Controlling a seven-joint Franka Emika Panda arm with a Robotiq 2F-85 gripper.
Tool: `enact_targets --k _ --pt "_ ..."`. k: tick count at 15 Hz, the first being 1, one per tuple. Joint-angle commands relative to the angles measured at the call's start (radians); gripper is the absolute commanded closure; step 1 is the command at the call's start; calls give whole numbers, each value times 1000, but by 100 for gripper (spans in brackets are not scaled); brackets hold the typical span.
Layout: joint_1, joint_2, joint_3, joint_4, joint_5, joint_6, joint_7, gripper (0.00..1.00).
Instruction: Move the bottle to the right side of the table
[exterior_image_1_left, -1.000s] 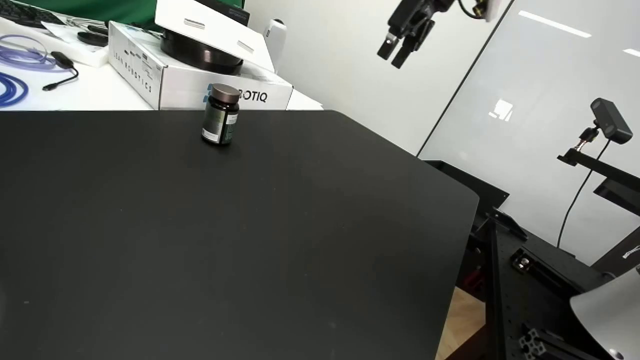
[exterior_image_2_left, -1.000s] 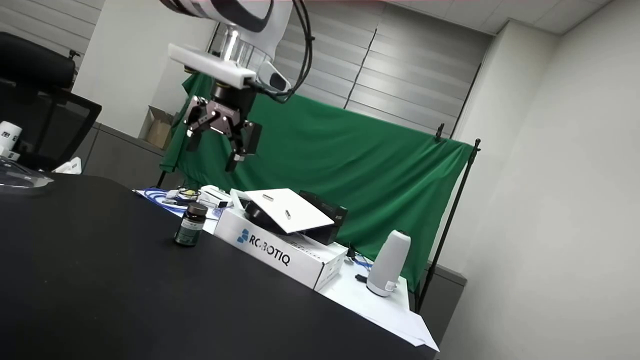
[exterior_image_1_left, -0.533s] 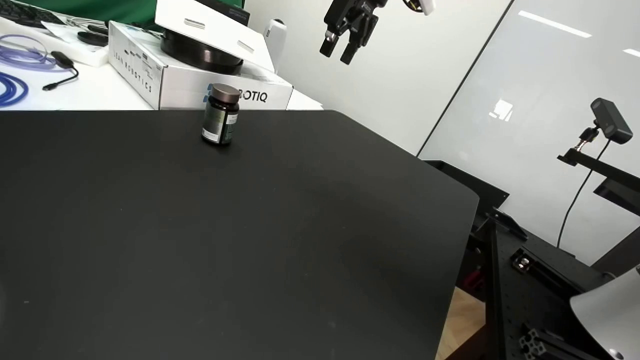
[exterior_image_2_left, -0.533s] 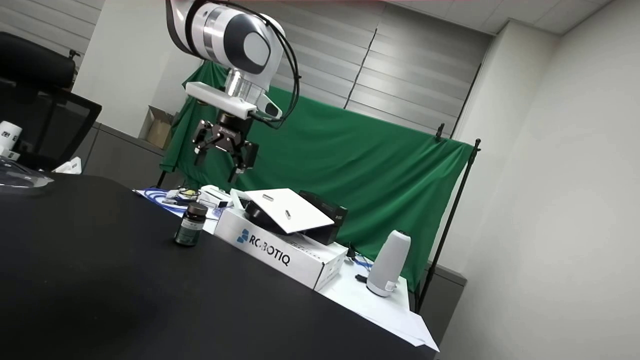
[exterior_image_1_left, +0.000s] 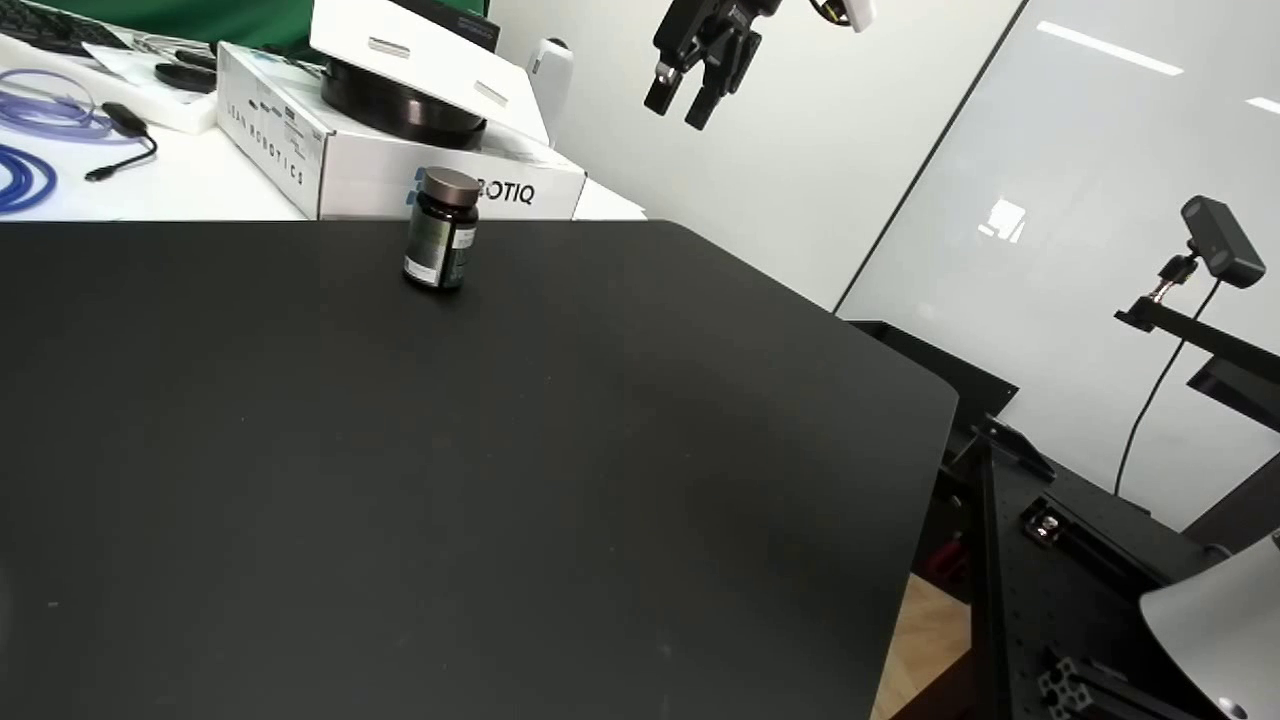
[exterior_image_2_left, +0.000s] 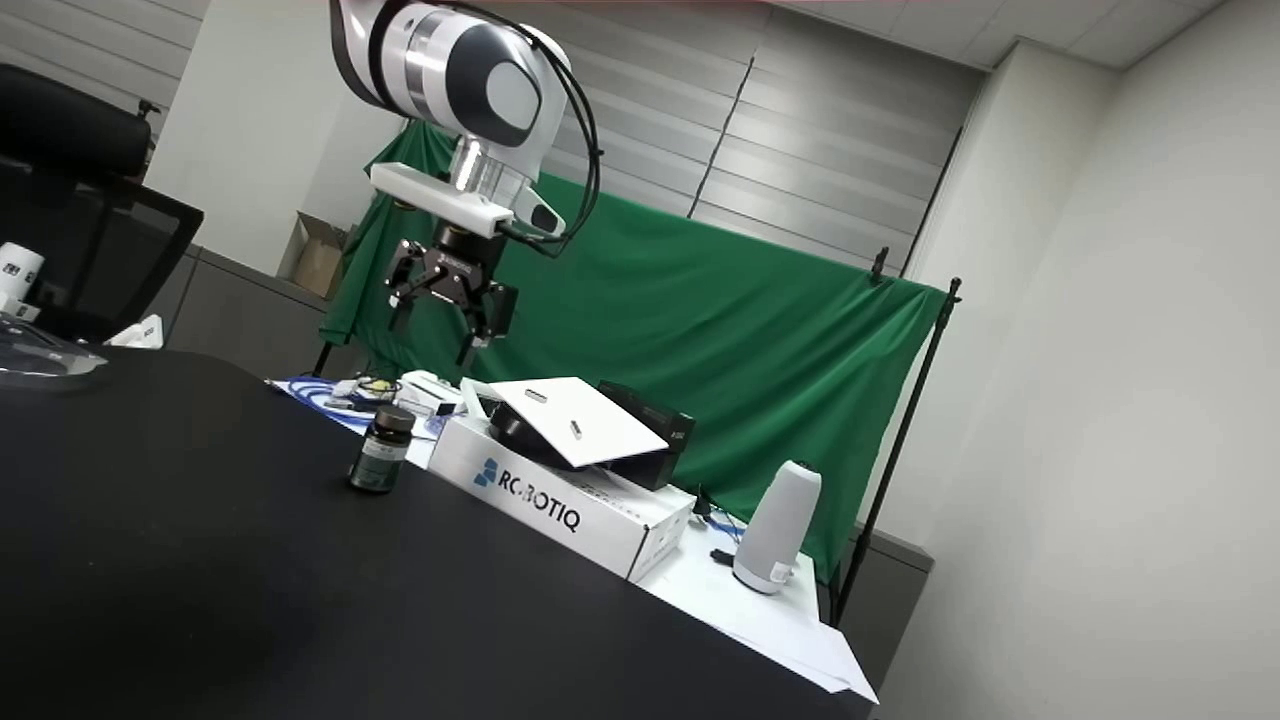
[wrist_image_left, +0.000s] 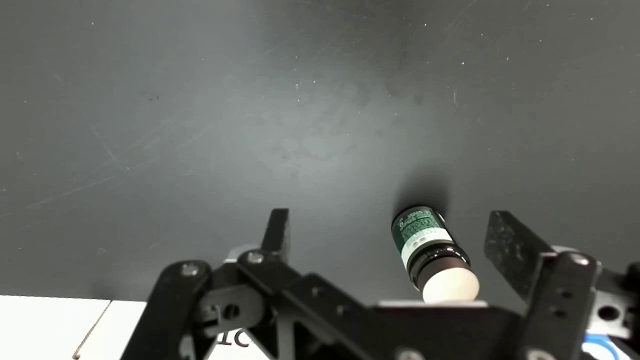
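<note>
Bottle (wrist_image_left: 422, 235), one: dark, brown-capped, labelled green with a pale band. Stands upright on the table (exterior_image_1_left: 550, 460), below my hand (exterior_image_2_left: 433, 338) and well apart from it. In the wrist view it shows between my fingers (wrist_image_left: 515, 252), nearer to one than the other.

Hand, one, mine: fingers spread wide; raised above the table in both exterior views.

Table, one: matte black, scratched and specked; beneath my hand.

Arm (exterior_image_2_left: 475, 75), one: white with dark bands; above my hand in an exterior view, black cables (exterior_image_2_left: 592, 140) looping down alongside.

Box (exterior_image_2_left: 545, 502), one: white, printed ROBOTIQ; lower than my hand, past the table's edge, near the bottle.

Panel (exterior_image_1_left: 430, 65), one: white, tilted; on a black cylinder (exterior_image_1_left: 390, 110) atop the box, lower than my hand.

Cloth (exterior_image_2_left: 720, 330), one: green; hung behind my hand in an exterior view.
</note>
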Motion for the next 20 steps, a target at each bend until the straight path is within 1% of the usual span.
enact_targets --k 1,2,3,8,12,17,20 --pt "-15 0 16 1 -6 -2 5 0" --pt "-15 0 16 1 -6 -2 5 0" --pt "-8 22 11 35 -29 6 24 0" --pt "9 183 15 278 -77 -7 60 0" --pt "48 321 27 454 -131 -40 78 0" --pt "105 469 40 613 -176 -70 83 0" --pt "114 539 40 696 -171 -104 82 0"
